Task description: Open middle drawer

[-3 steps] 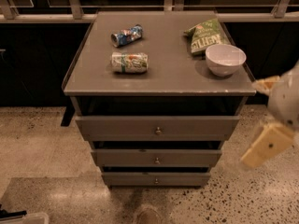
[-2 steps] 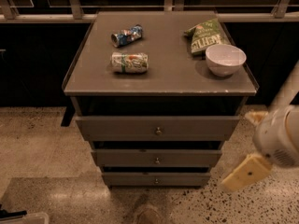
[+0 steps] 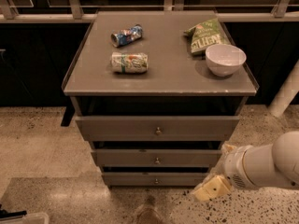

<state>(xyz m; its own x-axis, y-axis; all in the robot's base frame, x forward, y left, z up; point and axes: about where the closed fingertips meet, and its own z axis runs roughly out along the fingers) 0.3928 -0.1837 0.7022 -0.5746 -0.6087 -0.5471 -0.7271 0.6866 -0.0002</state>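
While the arm reaches in from the lower right of the frame, the gripper hangs just off the right-hand end of the lower drawer fronts, above the speckled floor. Its two pale fingers stand spread apart with nothing between them, one up by the right end of the middle drawer and the other lower, toward the bottom edge of the frame. Whether the upper finger touches the drawer front I cannot tell.

The middle drawer sits in the lower centre of the frame, second of three grey fronts stacked under the tabletop. Its long axis runs level from left to right across the picture, and its flat face points toward the bottom of the frame (toward the viewer). A small round knob marks its centre, in line with the knobs above and below. A dark gap separates it from the top drawer, and the bottom drawer lies just beneath it.

On the tabletop, a crushed blue can lies in the upper left, with a pale green can on its side just below it. A green chip bag rests in the upper right, and a white bowl stands upright beside its lower edge.
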